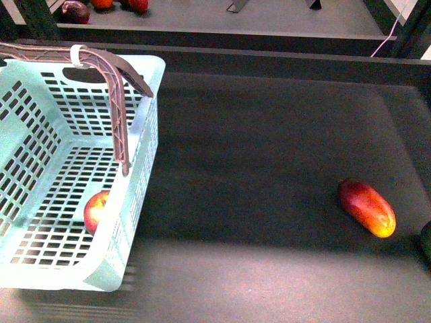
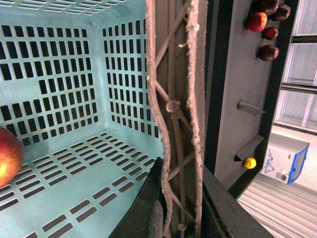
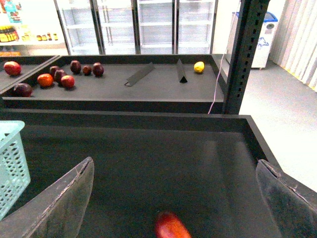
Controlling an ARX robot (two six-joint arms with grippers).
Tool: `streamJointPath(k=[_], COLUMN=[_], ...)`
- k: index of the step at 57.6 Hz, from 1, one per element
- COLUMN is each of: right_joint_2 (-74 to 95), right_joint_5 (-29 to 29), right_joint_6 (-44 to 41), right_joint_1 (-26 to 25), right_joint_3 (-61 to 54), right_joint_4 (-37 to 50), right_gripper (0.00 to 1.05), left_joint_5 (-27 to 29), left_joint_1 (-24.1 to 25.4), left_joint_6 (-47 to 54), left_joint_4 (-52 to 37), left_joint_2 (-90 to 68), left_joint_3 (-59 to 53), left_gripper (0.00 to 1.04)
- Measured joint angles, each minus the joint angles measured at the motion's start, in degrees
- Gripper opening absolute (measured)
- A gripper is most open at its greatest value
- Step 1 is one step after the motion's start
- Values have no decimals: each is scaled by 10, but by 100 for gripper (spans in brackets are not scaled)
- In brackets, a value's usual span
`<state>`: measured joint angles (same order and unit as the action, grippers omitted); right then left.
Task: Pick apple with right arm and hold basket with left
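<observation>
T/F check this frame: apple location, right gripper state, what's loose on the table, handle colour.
1. The apple lies inside the basket. True.
2. The right gripper is shut on a fruit. False: its fingers stand wide apart with nothing between them.
3. An elongated red-and-yellow fruit lies on the dark table, outside the basket. True.
4. The basket's handle is mint-blue like its walls. False: it is a brown lattice.

In the front view the apple [image 1: 96, 208] is half hidden by the basket [image 1: 138, 161] wall, the basket is cut off at the left edge and a dark green thing [image 1: 426, 241] at the right, while the oval fruit [image 3: 171, 226] is blurred and cropped in the right wrist view.
</observation>
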<state>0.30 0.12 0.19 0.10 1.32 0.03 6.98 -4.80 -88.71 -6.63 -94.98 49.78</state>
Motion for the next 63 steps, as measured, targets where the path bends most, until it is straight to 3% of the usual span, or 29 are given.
streamJointPath(k=[21,38,51,63], right_joint_2=[0,0,0,0], right_joint_5=[0,0,0,0], right_joint_6=[0,0,0,0], right_joint_1=[0,0,0,0], right_joint_3=[0,0,0,0], right_joint_4=[0,0,0,0], right_gripper=[96,96,96,96], left_joint_5=[-10,-21,0,37], left_joint_1=[9,7,-1,-19], left_joint_6=[8,10,19,36], left_joint_4=[-37,-2,87,204], left_joint_2=[-31,10,122,263], left_joint_3=[-15,-22,-30,-32], left_gripper=[11,59,98,97])
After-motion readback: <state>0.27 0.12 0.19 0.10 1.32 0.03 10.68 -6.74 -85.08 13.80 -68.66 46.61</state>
